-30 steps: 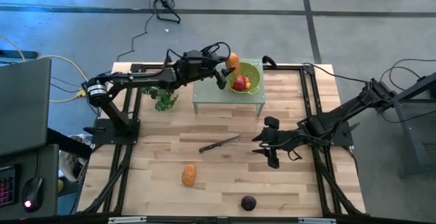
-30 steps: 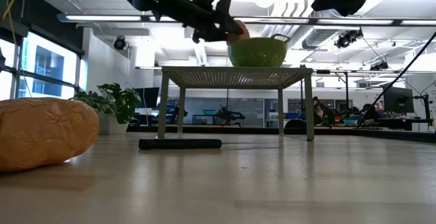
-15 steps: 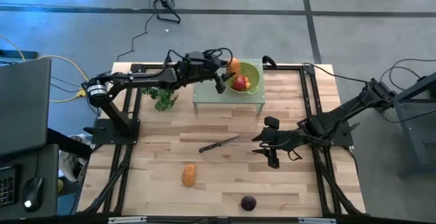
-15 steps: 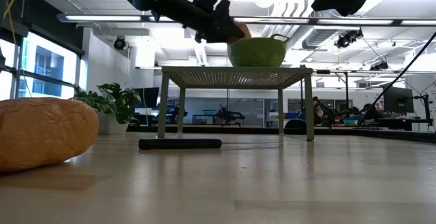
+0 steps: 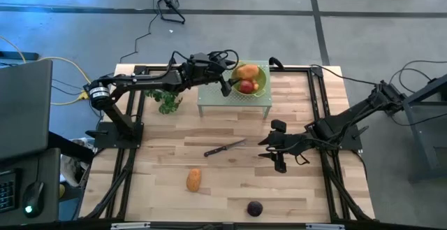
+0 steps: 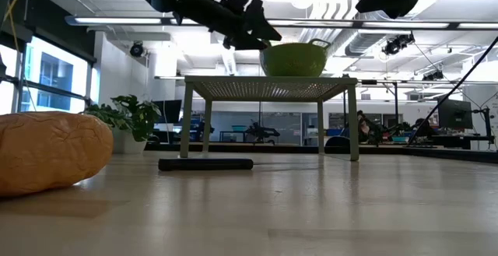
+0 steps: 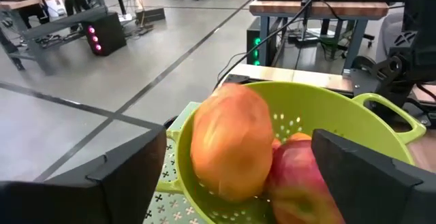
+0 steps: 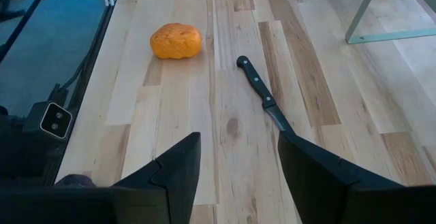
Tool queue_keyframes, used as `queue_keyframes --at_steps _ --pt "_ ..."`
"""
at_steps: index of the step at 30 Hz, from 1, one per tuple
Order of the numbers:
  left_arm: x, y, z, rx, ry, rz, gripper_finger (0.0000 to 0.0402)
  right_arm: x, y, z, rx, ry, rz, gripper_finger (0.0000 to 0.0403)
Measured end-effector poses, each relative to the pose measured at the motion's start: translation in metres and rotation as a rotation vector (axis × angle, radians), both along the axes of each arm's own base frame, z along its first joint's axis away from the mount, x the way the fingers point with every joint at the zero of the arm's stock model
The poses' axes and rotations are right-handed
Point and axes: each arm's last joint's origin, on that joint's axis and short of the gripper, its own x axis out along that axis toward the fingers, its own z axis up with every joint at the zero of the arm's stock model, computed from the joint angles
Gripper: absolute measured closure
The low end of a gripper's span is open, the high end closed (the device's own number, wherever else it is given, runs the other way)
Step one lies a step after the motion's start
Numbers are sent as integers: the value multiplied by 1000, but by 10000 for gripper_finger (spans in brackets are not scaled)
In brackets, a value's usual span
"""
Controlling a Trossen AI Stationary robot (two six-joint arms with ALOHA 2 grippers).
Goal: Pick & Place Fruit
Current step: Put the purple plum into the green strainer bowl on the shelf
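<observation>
We're in a robotics lab: a wooden table [image 5: 230, 167] sits on bare grey concrete floor [image 5: 279, 34], cables trail beside it, and beyond the table stand workbenches [image 7: 320, 6], computer towers [image 7: 102, 33] and ceiling strip lights [image 6: 117, 21].

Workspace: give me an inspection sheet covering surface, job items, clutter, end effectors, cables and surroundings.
Surface: pale wooden plank table, a small perforated metal stand at its far edge.
Job items: orange oblong fruit and red apple-like fruit in the green plastic colander on the stand; second orange oblong fruit and dark purple round fruit on the table.
Clutter: black-handled knife; leafy green bunch.
End effectors: left end effector open at the colander's rim, holding nothing; right end effector hovers over the table, holding nothing.
Cables: yellow cable at the left arm's base.
Surroundings: grey floor.
</observation>
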Motion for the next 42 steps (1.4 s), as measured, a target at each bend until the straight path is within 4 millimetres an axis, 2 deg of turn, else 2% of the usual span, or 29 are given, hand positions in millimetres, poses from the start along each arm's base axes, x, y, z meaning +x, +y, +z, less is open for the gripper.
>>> queue_keyframes --at_steps 9,15,19,26,34,42 --pt "-5 -2 8 3 -14 0 30 0 0 0 10 1 -2 213" --pt "-19 -11 19 12 44 -14 30 -1 3 0 49 23 72 213" --pt "-28 -27 29 18 90 -52 30 1 6 2 116 13 150 213" --pt "-39 -69 39 2 154 -162 30 3 12 9 257 -15 269 213" --pt "-43 -117 33 -104 262 -284 30 5 13 14 259 -78 259 213" --pt "-46 -162 27 -172 321 -305 30 6 14 17 281 -106 286 213"
